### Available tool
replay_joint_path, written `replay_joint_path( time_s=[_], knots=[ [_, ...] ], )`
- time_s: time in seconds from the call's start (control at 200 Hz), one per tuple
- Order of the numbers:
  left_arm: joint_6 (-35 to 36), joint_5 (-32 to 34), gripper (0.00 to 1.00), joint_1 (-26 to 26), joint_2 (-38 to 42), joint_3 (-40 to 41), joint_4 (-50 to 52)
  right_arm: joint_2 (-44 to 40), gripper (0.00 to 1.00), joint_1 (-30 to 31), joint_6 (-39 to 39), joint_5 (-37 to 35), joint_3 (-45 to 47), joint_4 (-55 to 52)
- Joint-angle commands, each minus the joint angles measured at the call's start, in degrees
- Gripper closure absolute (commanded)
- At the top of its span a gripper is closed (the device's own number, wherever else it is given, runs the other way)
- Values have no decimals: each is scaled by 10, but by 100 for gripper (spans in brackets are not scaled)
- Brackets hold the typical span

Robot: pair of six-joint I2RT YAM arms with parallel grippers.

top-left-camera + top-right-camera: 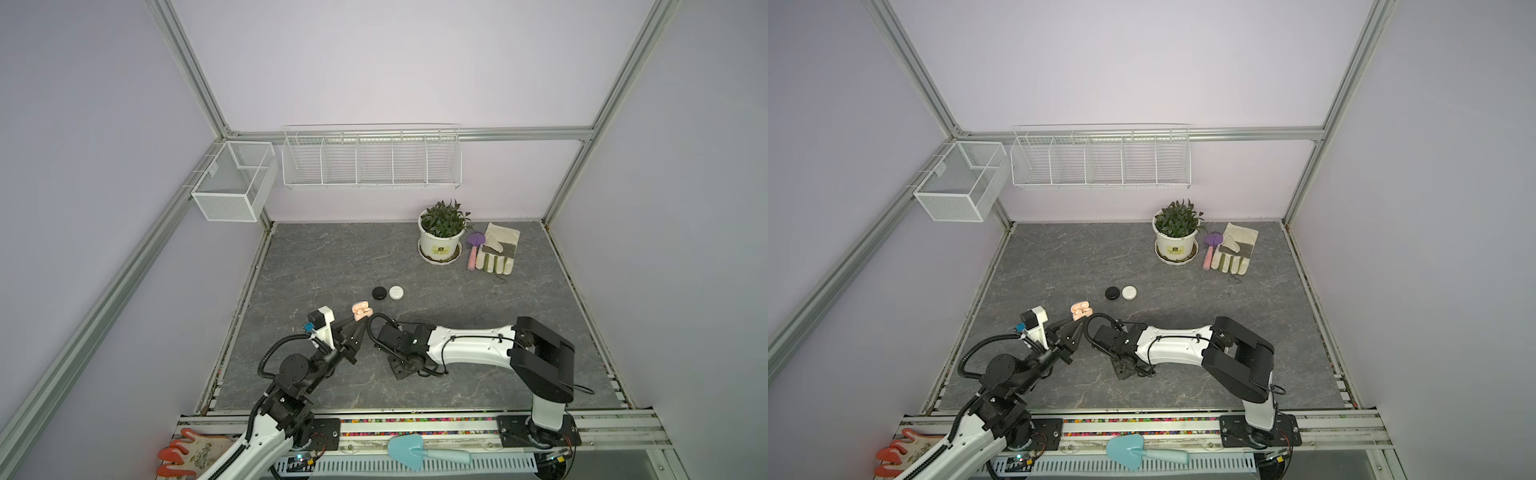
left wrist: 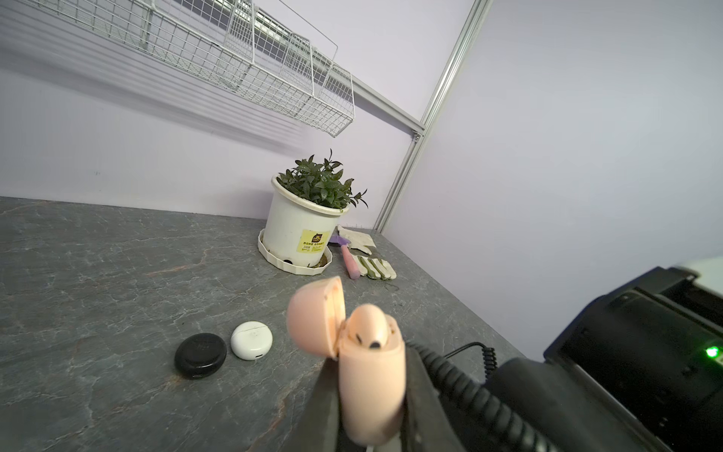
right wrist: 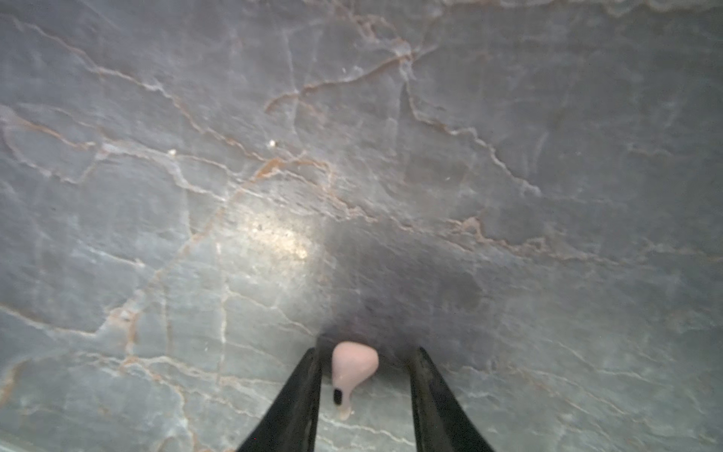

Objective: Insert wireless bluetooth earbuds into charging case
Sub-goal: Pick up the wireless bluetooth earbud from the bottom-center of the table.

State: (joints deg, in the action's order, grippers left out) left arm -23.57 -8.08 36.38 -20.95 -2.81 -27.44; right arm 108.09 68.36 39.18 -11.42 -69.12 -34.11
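Front rail: at 6 o'clock I see a blue trowel (image 1: 409,451) and an orange glove (image 1: 183,453), off the bench (image 1: 332,257).
Right end effector (image 3: 367,352): fingers apart, straddling a loose pink earbud (image 3: 354,368) lying on the bench, 5 o'clock of the case.
Left end effector (image 1: 360,319): clamped on the pink charging case (image 2: 367,375), lid open, a seated earbud (image 2: 367,328) inside.
In my way: the coiled cable (image 2: 450,375) loops just beside the case.
Pucks: black puck (image 1: 379,293) and white puck (image 1: 395,292), side by side, 1 o'clock of the case.
Far corner: potted plant (image 1: 441,237), purple trowel (image 1: 473,245), work glove (image 1: 498,253).
Surface: grey, veined.
Room: lilac walls; wire rack (image 1: 370,158) at 12 o'clock, mesh basket (image 1: 232,183) at 10.
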Motion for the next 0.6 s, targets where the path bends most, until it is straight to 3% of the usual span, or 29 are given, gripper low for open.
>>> replay_joint_path(
  time_s=[0.0,0.595],
  knots=[
    [-3,-6,100,0,6,-12,-1,18,62,2,-11,-17,-12,-27],
    [-3,-2,100,0,3,-12,-3,43,74,5,-13,-11,-35,-37]
  ],
)
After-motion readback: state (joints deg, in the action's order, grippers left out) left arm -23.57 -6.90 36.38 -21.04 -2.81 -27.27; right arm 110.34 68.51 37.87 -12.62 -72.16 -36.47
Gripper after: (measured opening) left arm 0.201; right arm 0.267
